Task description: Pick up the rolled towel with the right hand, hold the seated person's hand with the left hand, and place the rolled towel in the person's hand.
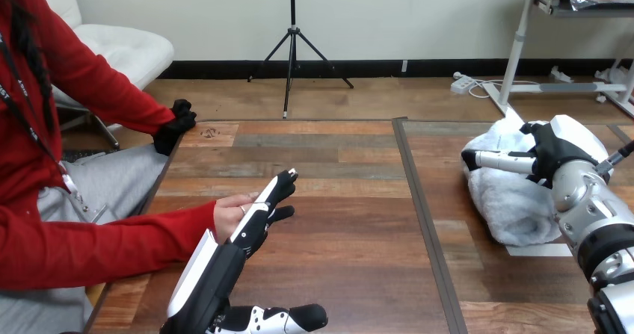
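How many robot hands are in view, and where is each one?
2. The left hand is at the left of the table, beside the person's hand. The right hand is at its right, against the rolled towel.

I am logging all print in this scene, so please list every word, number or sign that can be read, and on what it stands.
Nothing here can be read.
A small dark mark on the table, near its far left corner: too small to read.
The rolled towel and the white tape on the table: no text shows.
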